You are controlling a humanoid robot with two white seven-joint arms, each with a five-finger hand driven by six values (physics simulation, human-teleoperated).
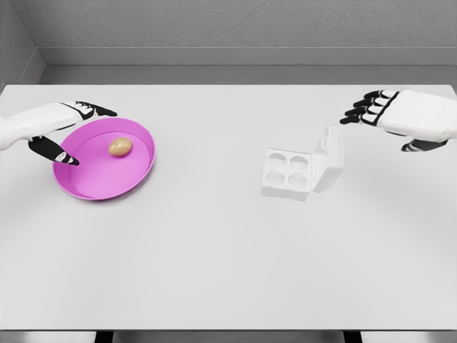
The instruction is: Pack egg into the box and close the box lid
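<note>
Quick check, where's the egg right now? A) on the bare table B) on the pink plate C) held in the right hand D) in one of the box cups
B: the egg lies on the pink plate near the left hand, while the four cups of the open box are empty and the right hand holds nothing.

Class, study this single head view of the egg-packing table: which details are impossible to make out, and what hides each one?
- Left hand: its forearm is cut off by the picture's left edge.
- Right hand: its arm is cut off by the right edge.
- Box: the raised lid hides its own outer face and the hinge.
- Egg on the pink plate: too small to show any surface marks.
</note>
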